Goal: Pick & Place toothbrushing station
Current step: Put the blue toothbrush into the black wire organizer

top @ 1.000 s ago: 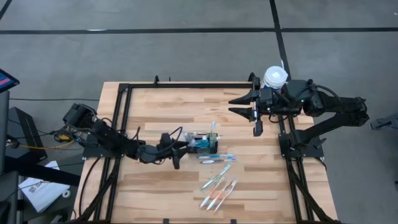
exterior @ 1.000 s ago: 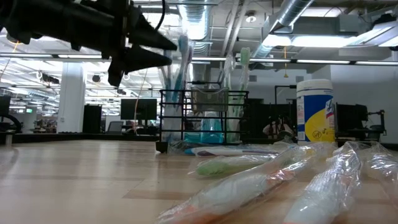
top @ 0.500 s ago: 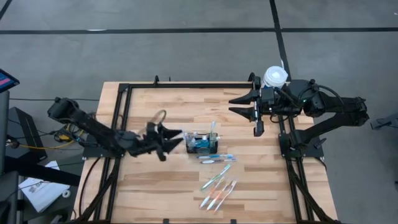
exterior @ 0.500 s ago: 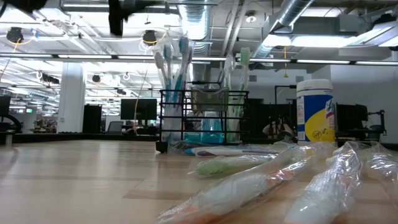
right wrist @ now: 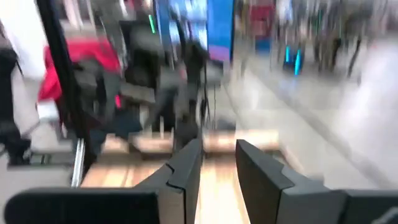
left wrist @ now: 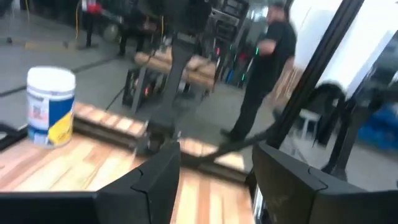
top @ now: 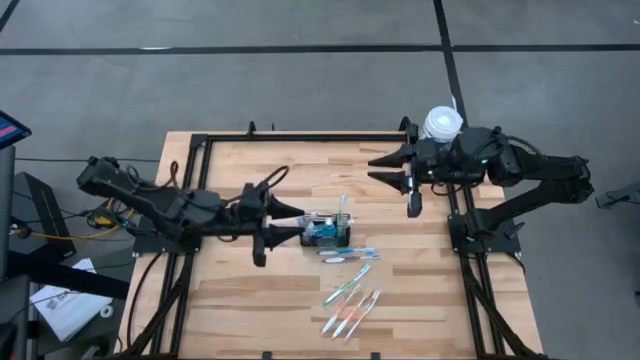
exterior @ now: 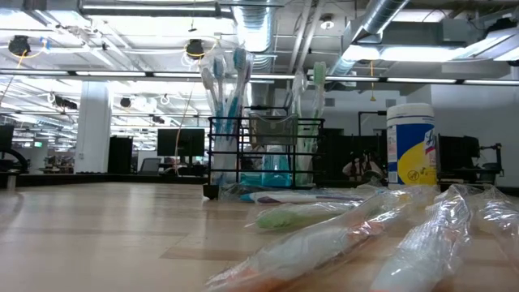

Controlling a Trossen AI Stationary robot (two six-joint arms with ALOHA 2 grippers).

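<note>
The toothbrushing station, a small black wire-mesh caddy [top: 326,229], stands on its base near the table's middle. It also shows in the low view [exterior: 263,154], with toothbrushes [exterior: 228,81] standing upright in it. My left gripper [top: 293,222] is open and empty just left of the caddy, raised above it and out of the low view. In its wrist view the left gripper [left wrist: 214,180] shows a wide gap between the fingers, and the caddy is out of view. My right gripper [top: 376,170] waits open at the far right; its wrist view [right wrist: 217,174] shows it holding nothing.
Several wrapped toothbrushes [top: 350,295] lie on the table near the caddy, and two more [top: 349,255] lie right beside it. They fill the near right of the low view [exterior: 349,235]. A white tub [top: 441,124] with a yellow-blue label stands at the far right, beside the right arm. A person [left wrist: 267,68] stands beyond the table.
My left gripper, open throughout, has risen from beside the caddy out of the low view. It drew back toward the table's left edge while turning, then came back toward the caddy. The caddy and toothbrushes have stayed put.
</note>
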